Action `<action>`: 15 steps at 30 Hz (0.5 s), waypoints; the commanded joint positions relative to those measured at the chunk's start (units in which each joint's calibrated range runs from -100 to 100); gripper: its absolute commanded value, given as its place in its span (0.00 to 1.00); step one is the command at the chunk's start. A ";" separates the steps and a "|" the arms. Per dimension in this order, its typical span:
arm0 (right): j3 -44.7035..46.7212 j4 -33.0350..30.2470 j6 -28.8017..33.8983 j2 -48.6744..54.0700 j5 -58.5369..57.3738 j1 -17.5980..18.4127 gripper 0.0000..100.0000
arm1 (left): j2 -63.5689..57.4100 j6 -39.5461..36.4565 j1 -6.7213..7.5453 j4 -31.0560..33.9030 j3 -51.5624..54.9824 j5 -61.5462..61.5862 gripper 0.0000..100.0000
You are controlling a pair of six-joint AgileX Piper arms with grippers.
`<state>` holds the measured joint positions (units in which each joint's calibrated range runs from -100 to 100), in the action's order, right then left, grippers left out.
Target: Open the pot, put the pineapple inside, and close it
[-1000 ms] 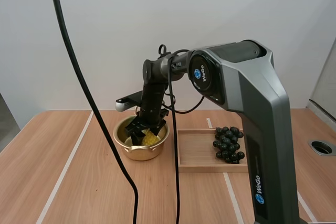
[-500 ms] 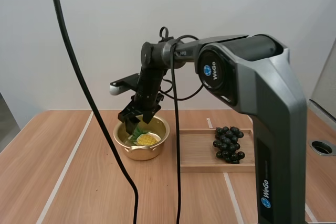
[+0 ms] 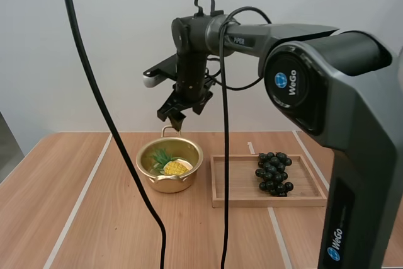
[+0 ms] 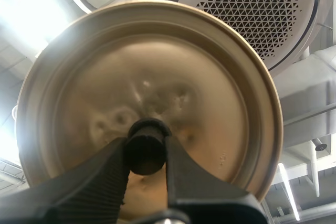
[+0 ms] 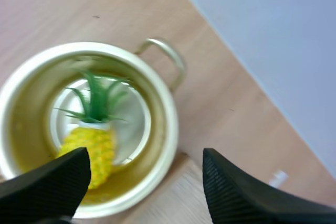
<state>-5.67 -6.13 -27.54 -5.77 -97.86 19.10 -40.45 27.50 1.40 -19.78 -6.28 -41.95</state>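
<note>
The gold pot stands open on the table with the yellow pineapple lying inside, its green leaves toward the back left. My right gripper hangs open well above the pot and holds nothing. From the right wrist view, my right gripper has its fingers wide apart over the pot, and the pineapple rests on the pot's floor. In the left wrist view my left gripper is shut on the black knob of the gold lid, which is held up in the air.
A wooden tray sits just right of the pot, with a bunch of dark grapes near its middle. The pot's loop handle faces the back wall.
My right gripper let go of the pineapple inside the pot, then rose clear of it and turned. The pineapple stays in the pot.
</note>
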 commanded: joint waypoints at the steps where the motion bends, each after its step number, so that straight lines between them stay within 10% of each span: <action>1: -0.49 -7.13 4.68 3.24 -0.92 0.03 1.00 | -0.20 0.16 -0.21 -0.61 -0.37 -0.04 0.00; 15: -0.49 -14.79 15.12 20.44 8.62 -5.51 1.00 | -0.20 0.16 -0.21 -0.98 -0.37 0.64 0.00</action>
<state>-5.77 -20.24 -14.14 10.62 -92.63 15.12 -40.45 27.50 1.40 -19.78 -6.28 -41.76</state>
